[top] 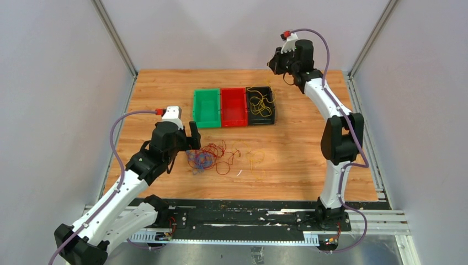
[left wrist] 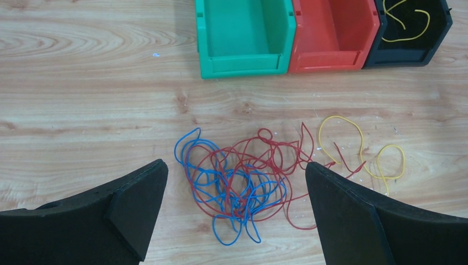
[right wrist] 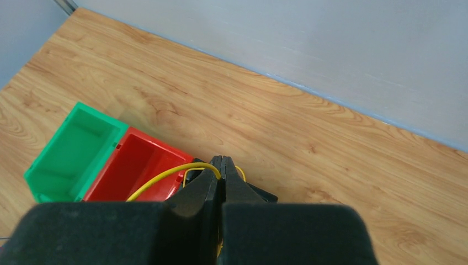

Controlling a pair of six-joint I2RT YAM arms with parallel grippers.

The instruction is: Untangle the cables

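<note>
Just nearer you than the red bin, a tangle of red and blue cables lies on the table. Loose yellow loops lie nearer you and to the right of that bin. Your left gripper is poised over the tangle, fingers spread wide and holding nothing. Beyond the red bin and to its right, your right gripper is raised, fingers pressed together on a yellow cable. Closing the left fingers on the whole knot would likely lift both colours together and tighten it. Releasing the yellow cable carelessly could drop it into the red bin.
</note>
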